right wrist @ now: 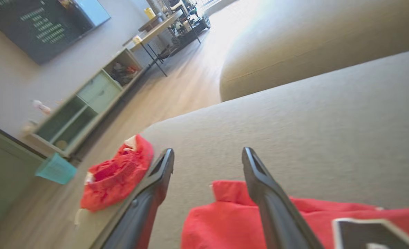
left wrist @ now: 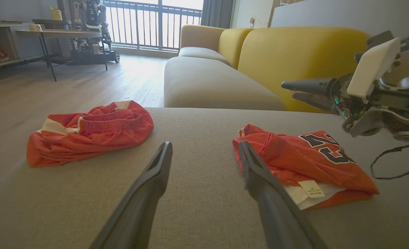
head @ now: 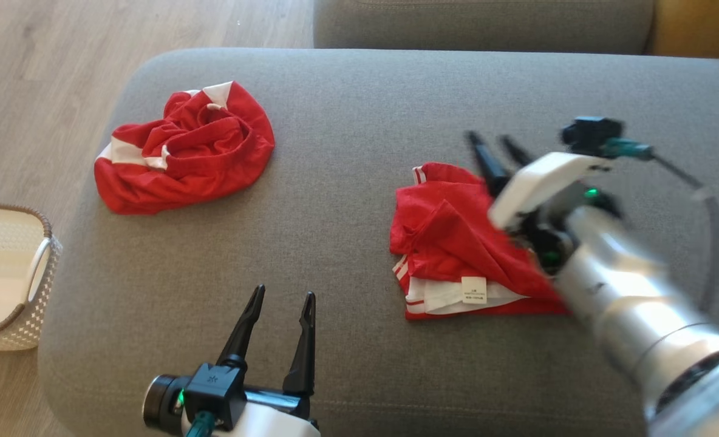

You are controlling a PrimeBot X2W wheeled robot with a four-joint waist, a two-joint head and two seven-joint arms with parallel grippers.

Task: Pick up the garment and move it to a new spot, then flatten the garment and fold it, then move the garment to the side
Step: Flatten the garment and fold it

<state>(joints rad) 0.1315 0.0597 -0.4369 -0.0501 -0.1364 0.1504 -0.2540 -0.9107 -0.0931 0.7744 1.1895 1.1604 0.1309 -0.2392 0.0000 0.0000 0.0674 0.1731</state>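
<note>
**A:** What takes up most of the scene?

**B:** A wide grey sofa cushion (head: 347, 182), seen from above in the head view, with wood floor (head: 31, 60) to its left. It serves as the work surface, so both garments lie on it.

**A:** Where is the garment being handled?

**B:** A red jersey (head: 450, 243) lies on the cushion's right half, folded into a compact rectangle. The left wrist view shows a black number on top. Since it looks folded already, I judge that moving it to the side is what remains.

**A:** And the other red shape?

**B:** Red shorts (head: 183, 152) with white panels and an elastic waistband sit crumpled in a heap at the far left. They are well apart from the jersey and probably waiting their turn. A white woven basket (head: 7, 273) stands on the floor just beside the cushion's left edge.

**A:** What are the arms doing?

**B:** The right gripper (head: 492, 142) hangs over the jersey's far edge, its arm blurred. Its two fingers are spread with nothing between them. The left gripper (head: 283, 295) sits near the front edge, fingers likewise apart and empty, out of the way, I'd guess.

**A:** Anything smaller?

**B:** A white care label (head: 473, 289) shows at the jersey's near edge.
</note>
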